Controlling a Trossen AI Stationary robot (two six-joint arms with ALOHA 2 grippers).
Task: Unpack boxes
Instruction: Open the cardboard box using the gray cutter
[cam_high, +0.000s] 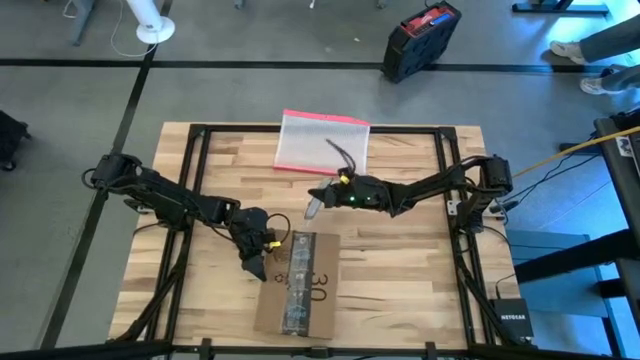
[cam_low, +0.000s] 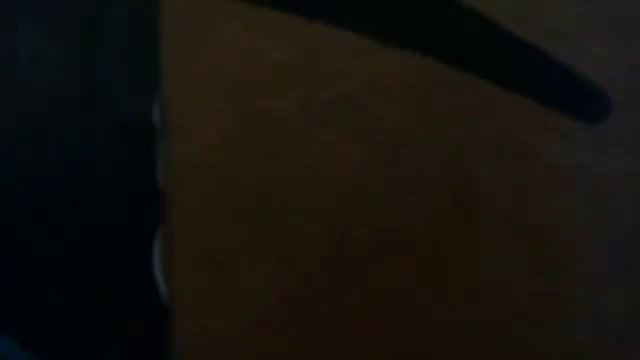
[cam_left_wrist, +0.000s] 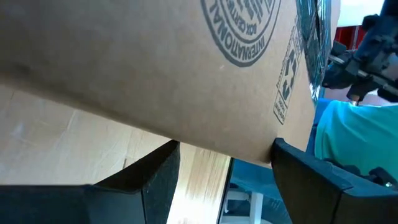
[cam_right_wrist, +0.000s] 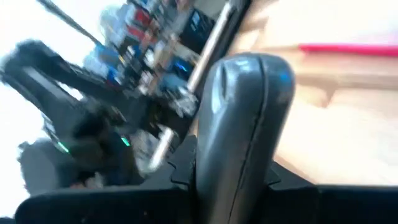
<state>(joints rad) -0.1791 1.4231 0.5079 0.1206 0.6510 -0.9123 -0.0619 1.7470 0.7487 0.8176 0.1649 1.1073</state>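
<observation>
The cardboard box (cam_high: 297, 295) lies at the front edge of the worktop (cam_high: 400, 270), between the two arms, with its black tape strip (cam_high: 298, 283) facing up. The left pincer (cam_high: 256, 262) stands at the box's left edge; its fingers (cam_left_wrist: 134, 186) are spread wide and the lower edge of the box (cam_left_wrist: 186, 81) sits just between them, probably to steady or lift the box. The right pincer (cam_high: 313, 206) hovers behind the box, apart from it, and grips a grey tool (cam_right_wrist: 239, 124), seemingly a cutter for the tape. The clear pouch (cam_high: 322, 142) with the red edge lies at the back, well apart, likely kept out of the way. The low view is dark and shows nothing.
</observation>
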